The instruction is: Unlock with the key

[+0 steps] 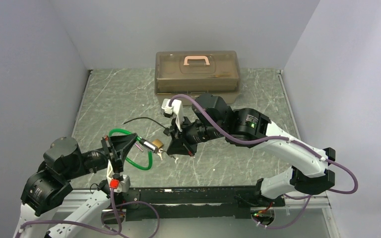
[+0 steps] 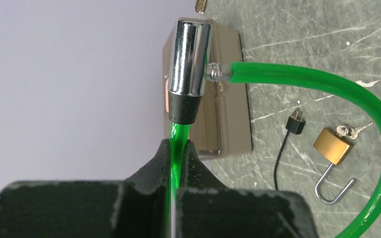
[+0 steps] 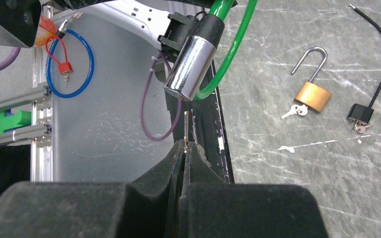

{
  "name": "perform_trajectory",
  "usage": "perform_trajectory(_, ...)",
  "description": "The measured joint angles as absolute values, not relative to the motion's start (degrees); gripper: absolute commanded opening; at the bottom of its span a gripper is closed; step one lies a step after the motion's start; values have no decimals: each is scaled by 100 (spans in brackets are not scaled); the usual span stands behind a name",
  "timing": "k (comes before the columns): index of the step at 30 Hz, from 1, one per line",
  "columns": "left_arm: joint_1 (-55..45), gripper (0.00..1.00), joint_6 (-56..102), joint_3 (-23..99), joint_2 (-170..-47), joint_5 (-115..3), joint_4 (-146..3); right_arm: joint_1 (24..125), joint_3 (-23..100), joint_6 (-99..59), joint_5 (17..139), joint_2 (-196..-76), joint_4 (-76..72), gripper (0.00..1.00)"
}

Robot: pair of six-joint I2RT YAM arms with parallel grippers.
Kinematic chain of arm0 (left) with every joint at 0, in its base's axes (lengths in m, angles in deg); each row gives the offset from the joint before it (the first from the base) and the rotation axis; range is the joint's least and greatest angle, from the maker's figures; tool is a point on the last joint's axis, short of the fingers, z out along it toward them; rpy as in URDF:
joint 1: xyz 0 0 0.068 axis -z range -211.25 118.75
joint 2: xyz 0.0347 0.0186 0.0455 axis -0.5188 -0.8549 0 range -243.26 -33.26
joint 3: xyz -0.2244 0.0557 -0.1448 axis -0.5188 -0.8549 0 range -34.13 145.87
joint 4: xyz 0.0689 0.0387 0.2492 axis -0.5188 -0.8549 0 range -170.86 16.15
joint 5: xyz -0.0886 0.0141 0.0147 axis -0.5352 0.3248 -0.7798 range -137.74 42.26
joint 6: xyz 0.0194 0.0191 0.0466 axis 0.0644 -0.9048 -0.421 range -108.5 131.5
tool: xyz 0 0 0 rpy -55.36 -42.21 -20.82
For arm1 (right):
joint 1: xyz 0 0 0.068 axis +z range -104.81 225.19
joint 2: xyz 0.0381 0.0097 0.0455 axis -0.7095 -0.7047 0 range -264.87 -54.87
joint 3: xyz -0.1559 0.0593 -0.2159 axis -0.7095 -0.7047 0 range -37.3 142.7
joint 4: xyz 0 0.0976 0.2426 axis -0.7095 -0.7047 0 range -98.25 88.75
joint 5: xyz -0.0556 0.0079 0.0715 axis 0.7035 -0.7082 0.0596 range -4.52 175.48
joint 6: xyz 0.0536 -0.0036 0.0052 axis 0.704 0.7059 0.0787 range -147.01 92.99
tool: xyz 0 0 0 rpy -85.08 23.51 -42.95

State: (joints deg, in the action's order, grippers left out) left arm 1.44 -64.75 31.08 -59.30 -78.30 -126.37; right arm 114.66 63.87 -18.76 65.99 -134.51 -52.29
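My left gripper (image 2: 178, 148) (image 1: 135, 144) is shut on the green cable (image 2: 327, 84) just behind the chrome lock cylinder (image 2: 188, 59) (image 1: 146, 145), holding it above the table. My right gripper (image 3: 185, 145) (image 1: 172, 148) is shut on a thin key (image 3: 186, 132), seen edge-on. The key's tip points at the cylinder's end (image 3: 193, 62) with a short gap between them. The key's tip (image 2: 200, 5) shows at the top edge of the left wrist view.
A brass padlock (image 3: 312, 95) (image 2: 332, 145) with its shackle open and small keys (image 3: 294, 111) in it lies on the table. A small black lock (image 3: 359, 114) with a black cable lies beside it. A tan box (image 1: 197, 72) with a pink handle stands at the back.
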Motion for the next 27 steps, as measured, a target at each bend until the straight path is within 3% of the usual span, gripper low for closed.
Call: perform_trajectory(27,-68,0,-6433,3073,-5928,-7988,-12645,11466,6466,-1800,6540,-13521,-5208,0)
